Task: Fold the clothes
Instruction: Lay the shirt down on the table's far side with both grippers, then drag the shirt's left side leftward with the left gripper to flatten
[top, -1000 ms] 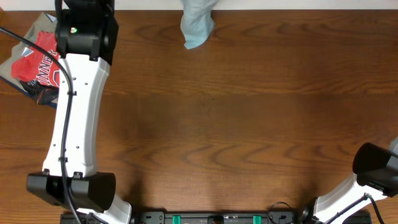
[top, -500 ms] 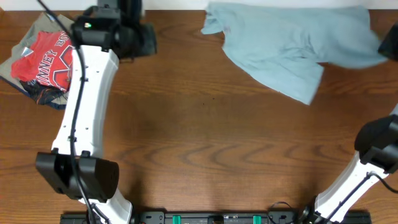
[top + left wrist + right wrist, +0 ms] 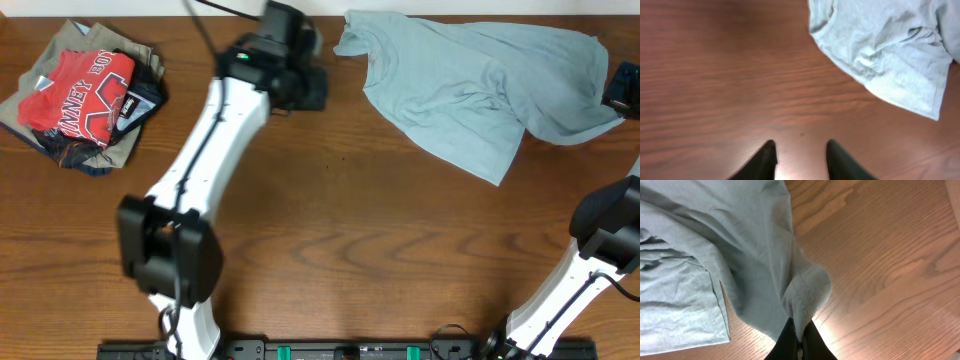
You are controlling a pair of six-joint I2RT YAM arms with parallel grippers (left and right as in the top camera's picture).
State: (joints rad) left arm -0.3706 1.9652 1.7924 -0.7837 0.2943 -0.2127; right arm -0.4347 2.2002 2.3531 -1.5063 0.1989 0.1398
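The pale blue-grey garment lies spread and wrinkled across the back right of the table. It also shows in the left wrist view and the right wrist view. My right gripper is at the far right edge, shut on a fold of the garment's edge. My left gripper is open and empty over bare wood, left of the garment's near corner; in the overhead view it sits at the back centre-left.
A pile of other clothes, with a red T-shirt with white lettering on top of dark and khaki garments, lies at the back left. The wooden table stretches in front.
The garment was lowered from the air at the back edge and laid spread. My left arm swung right from the pile toward the garment.
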